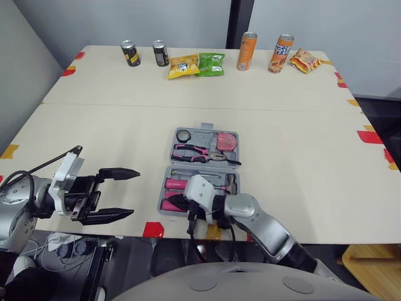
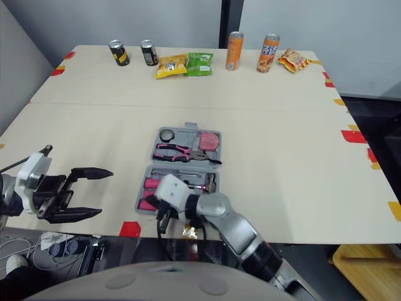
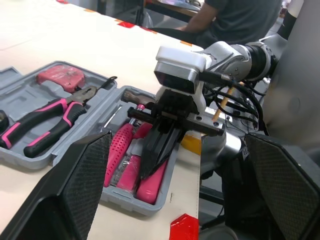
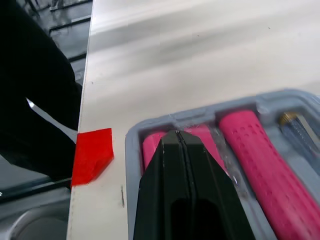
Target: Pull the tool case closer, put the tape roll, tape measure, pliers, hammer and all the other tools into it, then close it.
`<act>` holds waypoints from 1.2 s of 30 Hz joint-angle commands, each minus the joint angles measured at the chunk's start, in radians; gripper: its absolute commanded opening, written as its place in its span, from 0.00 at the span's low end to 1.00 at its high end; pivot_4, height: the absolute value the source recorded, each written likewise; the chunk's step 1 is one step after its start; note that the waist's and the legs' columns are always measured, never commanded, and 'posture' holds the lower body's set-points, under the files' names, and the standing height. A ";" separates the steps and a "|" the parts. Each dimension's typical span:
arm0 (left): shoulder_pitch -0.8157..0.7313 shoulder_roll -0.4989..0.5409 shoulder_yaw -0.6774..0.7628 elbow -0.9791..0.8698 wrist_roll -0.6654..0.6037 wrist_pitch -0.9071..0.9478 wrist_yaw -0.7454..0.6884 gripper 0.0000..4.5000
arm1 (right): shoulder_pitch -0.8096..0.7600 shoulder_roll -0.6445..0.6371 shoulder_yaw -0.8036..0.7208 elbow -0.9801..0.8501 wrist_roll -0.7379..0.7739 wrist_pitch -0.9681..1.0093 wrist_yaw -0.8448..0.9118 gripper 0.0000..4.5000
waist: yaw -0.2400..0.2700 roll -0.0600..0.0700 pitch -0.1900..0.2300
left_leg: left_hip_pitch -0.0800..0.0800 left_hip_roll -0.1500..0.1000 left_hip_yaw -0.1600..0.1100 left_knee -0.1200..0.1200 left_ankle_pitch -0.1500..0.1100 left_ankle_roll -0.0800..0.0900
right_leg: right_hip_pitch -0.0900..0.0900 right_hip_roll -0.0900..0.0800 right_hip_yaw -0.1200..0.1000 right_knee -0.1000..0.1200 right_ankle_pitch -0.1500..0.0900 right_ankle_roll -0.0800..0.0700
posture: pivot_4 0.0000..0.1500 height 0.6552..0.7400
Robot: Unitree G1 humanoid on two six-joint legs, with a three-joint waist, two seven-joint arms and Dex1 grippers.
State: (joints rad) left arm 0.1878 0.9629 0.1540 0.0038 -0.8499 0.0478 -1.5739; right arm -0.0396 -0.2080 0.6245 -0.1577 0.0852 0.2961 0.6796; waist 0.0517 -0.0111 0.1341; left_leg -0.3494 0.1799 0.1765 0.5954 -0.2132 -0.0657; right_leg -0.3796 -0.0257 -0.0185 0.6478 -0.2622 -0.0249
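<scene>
Pointing into the tool case (image 1: 199, 133) at the near edge of the counter (image 1: 301, 157), your right end effector (image 4: 177, 134) pinched together on nothing over pink handles (image 4: 260, 150), your left end effector (image 1: 135, 193) spread wide, empty.

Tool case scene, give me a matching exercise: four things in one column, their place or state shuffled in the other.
1. pliers
2. left claw
3. right claw
4. green snack bag

A. shut, at the near half of the tool case
B. beside the yellow snack bag
C. open, left of the case
D. lying in the case's far half

Pairs: 1-D, 2-C, 3-A, 4-B
</scene>
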 commanded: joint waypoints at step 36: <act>0.085 -0.270 0.228 0.168 0.173 0.024 0.229 1.00 | 0.702 -0.437 -1.027 -0.255 0.439 -0.178 0.378 0.99 | 0.015 -0.005 0.002 | 0.000 0.000 0.000 -0.003 -0.001 0.006 | 0.001 0.000 0.000 -0.006 -0.001 0.000 | 1.00 1.00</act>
State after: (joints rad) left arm 0.2759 0.6966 0.3525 0.1690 -0.6838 0.0888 -1.3405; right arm 0.6595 -0.6485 -0.3687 -0.4163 0.5049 0.1444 1.0503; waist 0.0664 -0.0160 0.1358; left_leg -0.3492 0.1798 0.1760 0.5927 -0.2141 -0.0600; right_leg -0.3783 -0.0260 -0.0191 0.6421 -0.2634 -0.0248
